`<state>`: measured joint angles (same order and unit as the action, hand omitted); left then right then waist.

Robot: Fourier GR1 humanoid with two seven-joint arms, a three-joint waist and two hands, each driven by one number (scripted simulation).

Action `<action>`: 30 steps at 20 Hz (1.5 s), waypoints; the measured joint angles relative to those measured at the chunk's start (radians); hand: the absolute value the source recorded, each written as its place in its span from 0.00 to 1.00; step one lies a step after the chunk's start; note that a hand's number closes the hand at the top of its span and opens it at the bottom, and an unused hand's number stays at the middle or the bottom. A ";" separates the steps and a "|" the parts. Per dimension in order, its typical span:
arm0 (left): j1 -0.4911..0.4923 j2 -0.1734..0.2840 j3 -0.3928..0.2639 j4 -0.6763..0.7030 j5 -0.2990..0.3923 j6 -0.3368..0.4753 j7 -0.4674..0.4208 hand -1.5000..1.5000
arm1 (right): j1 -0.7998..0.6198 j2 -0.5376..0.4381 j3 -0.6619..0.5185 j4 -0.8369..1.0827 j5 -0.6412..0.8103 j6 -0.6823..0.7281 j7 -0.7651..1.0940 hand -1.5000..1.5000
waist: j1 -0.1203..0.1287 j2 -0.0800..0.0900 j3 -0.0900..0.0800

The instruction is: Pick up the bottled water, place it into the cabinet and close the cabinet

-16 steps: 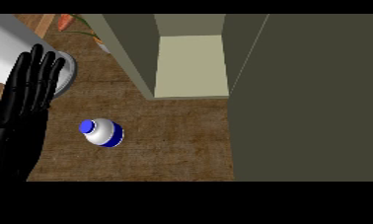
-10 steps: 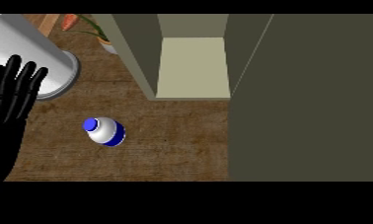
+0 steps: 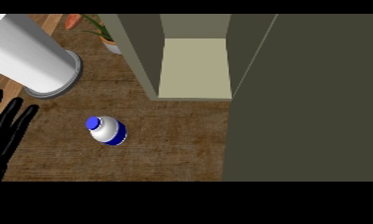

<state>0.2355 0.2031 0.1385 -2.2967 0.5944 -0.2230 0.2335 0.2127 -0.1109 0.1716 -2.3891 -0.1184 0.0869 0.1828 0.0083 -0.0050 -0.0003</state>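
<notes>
While the bottled water (image 3: 108, 130) stands upright, cap skyward, the left hand (image 3: 13, 129) rests nearby with straight, released fingers.

The left robot hand (image 3: 13, 124) is cut off by the left edge; the potted plant (image 3: 102, 33) sits partly behind the cabinet (image 3: 146, 55).

Open bench around the bottle, cabinet mouth clear

The small white bottle with a blue cap (image 3: 107, 130) stands alone on the brown wooden bench (image 3: 175, 144), bare bench on every side. The olive cabinet's pale interior (image 3: 195, 67) gapes unobstructed; its open door (image 3: 299, 99) walls off the right, and a large grey cylinder (image 3: 36, 62) crowds the upper left.
</notes>
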 measured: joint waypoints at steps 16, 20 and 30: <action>0.069 0.007 0.058 -0.044 0.058 0.064 0.163 0.00 | -0.014 0.013 0.108 -0.099 0.049 -0.059 0.171 0.00 | -0.004 0.000 0.000; 0.066 0.008 0.052 -0.047 0.060 0.082 0.183 0.00 | -0.040 0.020 0.112 -0.103 0.058 -0.085 0.199 0.00 | -0.002 -0.001 0.000; 0.067 -0.017 0.037 -0.037 0.051 0.069 0.146 0.00 | -0.076 0.027 0.169 -0.108 0.077 -0.130 0.243 0.00 | -0.007 0.000 0.000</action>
<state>0.3020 0.1862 0.1759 -2.3336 0.6455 -0.1539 0.3790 0.1371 -0.0841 0.3403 -2.4975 -0.0417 -0.0435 0.4262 0.0014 -0.0049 -0.0001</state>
